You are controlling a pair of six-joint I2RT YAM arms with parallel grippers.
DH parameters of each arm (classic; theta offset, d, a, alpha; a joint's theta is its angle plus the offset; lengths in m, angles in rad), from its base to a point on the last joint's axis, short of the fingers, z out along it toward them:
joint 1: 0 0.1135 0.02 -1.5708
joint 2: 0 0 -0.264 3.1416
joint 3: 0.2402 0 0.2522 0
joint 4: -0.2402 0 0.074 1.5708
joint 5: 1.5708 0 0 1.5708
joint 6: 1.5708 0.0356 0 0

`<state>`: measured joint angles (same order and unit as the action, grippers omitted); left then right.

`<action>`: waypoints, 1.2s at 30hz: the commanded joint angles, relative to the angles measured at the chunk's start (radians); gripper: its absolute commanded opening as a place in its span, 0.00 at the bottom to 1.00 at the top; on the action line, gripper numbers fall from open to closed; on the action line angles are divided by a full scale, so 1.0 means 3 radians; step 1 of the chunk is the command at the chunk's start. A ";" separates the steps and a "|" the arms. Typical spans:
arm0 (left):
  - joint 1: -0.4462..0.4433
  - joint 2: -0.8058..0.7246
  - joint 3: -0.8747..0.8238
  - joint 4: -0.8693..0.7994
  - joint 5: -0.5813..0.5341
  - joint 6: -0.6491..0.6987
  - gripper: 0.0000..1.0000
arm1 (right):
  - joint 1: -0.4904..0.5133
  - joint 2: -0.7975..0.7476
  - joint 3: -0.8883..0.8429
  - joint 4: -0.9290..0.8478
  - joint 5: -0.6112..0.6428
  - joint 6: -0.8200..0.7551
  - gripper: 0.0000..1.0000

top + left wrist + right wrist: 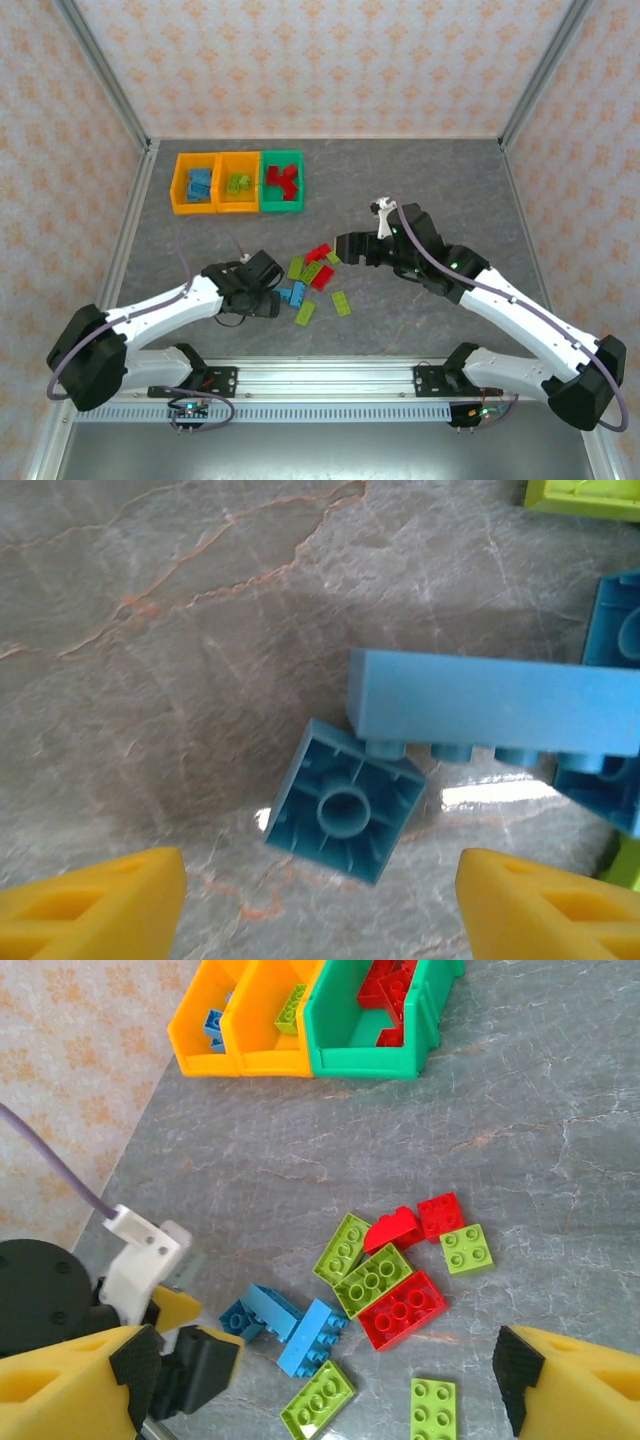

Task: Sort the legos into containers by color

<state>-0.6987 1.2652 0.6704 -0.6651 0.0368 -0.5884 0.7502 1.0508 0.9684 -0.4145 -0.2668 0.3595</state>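
Loose legos lie mid-table: red (pixel 321 278), lime green (pixel 341 303) and light blue (pixel 293 294). My left gripper (pixel 320 910) is low over the blue ones and open. An upturned small blue square brick (pixel 345 815) lies just ahead of its yellow fingertips (pixel 100 900), against a long blue brick (pixel 490 705) lying on its side. My right gripper (pixel 320 1390) hangs open high above the pile with nothing in it; below it I see a red brick (pixel 402 1310), green bricks (pixel 372 1280) and the three blue bricks (pixel 313 1337). It sits at the pile's right edge (pixel 345 247).
Three containers stand side by side at the back left: an orange one (pixel 178 190) with blue bricks, an orange one (pixel 222 190) with green, a green one (pixel 266 190) with red. The left gripper (pixel 190 1350) is close to the blue bricks in the right wrist view.
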 commanded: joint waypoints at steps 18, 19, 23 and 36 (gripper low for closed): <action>0.0022 0.0182 -0.0147 0.0506 -0.0115 -0.0114 0.25 | 0.0060 0.0627 0.0223 0.0056 -0.0343 0.0130 0.81; 0.0027 0.0021 -0.0125 0.0458 -0.0148 -0.0141 0.25 | 0.0064 0.0632 0.0228 0.0062 -0.0316 0.0137 0.81; 0.0323 -0.0693 -0.0021 0.0320 -0.0363 -0.0129 0.26 | 0.0072 0.0652 0.0249 0.0070 -0.0202 0.0153 0.81; 0.2417 0.0839 0.1339 0.1063 -0.0130 -0.0025 0.24 | 0.0075 0.0710 0.0199 0.0053 -0.0016 0.0325 0.81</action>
<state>-0.0082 1.4197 0.9833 -0.3973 -0.0006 -0.5945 0.7681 1.2766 1.0130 -0.4034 -0.3035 0.4351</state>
